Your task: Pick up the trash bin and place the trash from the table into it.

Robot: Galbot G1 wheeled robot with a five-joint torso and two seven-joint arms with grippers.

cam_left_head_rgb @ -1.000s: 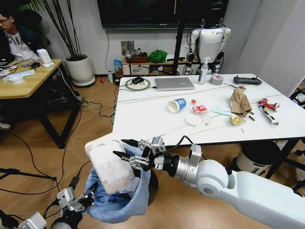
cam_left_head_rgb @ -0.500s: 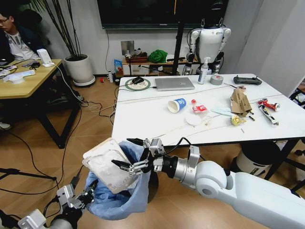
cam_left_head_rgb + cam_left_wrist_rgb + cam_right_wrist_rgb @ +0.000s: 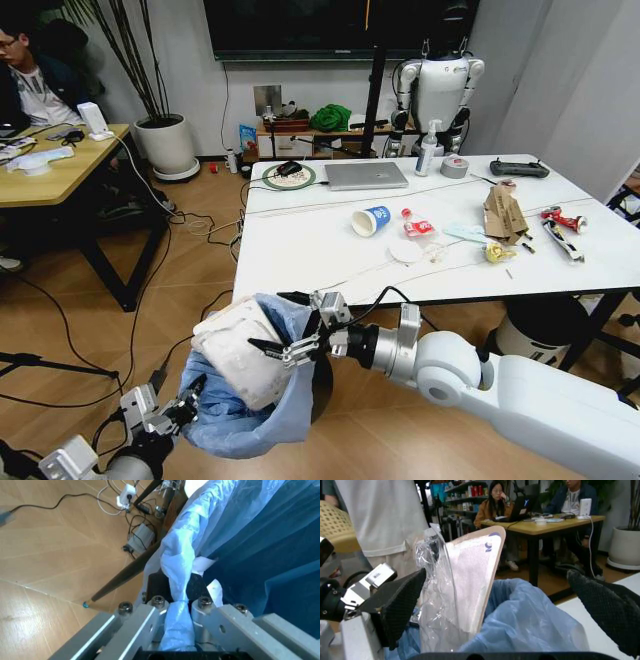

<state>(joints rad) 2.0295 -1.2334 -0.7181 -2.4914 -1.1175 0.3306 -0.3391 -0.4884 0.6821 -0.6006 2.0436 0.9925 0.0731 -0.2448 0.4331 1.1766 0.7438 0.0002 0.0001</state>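
Observation:
The trash bin [image 3: 262, 410], lined with a light-blue bag, hangs low in front of the table [image 3: 300, 255]. My left gripper [image 3: 183, 407] [image 3: 176, 590] is shut on the bag's rim. My right gripper [image 3: 272, 322] [image 3: 496, 576] hovers open over the bin's mouth. A large white packet in clear wrap [image 3: 238, 352] [image 3: 470, 585] leans inside the bin, free of the fingers. Trash lies on the table: a blue-white cup [image 3: 372, 219], a red-white snack pack [image 3: 418, 228], a white wrapper [image 3: 407, 251], torn brown cardboard [image 3: 504, 213] and a yellow scrap [image 3: 495, 252].
A silver laptop [image 3: 365, 175], a tape roll [image 3: 454, 167] and a pump bottle [image 3: 428, 150] stand at the table's far side. A big white cylinder [image 3: 535, 335] sits under the table at right. The wooden desk [image 3: 60, 170] is at left, with cables on the floor.
The white packet has left my right gripper, tipped over and sunk deeper into the bin. The left gripper keeps its hold on the bag rim.

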